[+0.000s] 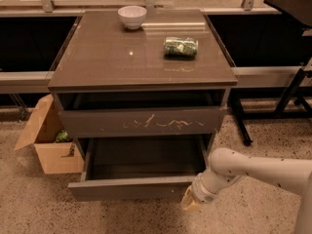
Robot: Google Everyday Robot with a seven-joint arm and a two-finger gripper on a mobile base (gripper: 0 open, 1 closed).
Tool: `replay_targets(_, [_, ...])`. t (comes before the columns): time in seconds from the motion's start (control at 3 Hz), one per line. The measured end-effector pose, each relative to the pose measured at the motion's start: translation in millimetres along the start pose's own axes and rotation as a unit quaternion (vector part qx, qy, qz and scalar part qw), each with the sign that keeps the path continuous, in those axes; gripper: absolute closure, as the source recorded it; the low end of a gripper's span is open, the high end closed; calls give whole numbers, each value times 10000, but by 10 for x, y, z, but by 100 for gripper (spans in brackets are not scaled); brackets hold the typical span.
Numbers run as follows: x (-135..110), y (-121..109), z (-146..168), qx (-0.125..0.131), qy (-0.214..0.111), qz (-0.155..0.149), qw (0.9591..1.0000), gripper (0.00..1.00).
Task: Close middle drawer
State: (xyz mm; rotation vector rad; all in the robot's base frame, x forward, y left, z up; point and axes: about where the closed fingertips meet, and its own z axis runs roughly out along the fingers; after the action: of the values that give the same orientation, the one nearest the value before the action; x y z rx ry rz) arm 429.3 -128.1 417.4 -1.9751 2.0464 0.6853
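Note:
The middle drawer (pixel 127 187) is pulled far out of the dark grey-brown cabinet; its inside (pixel 141 157) is empty and its plain front faces me low in the view. Above it is the drawer front with many white scratches (pixel 141 122). My gripper (pixel 189 203), yellowish at the tip on a white arm (pixel 253 172), is low at the right end of the open drawer's front, right at or touching that front corner. It holds nothing that I can see.
On the cabinet top (pixel 112 57) stand a white bowl (pixel 132 16) at the back and a green can (pixel 180 47) to the right. An open cardboard box (pixel 46 140) sits on the floor at the left. Black table legs (pixel 287 94) stand at the right.

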Motion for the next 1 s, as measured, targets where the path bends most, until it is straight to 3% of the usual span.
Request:
replay_targets(0.67, [105,-339,47,379,326,-270,9984,100])
replay_targets(1.0, [138,-489,-24,625,315,-263,9972,82])
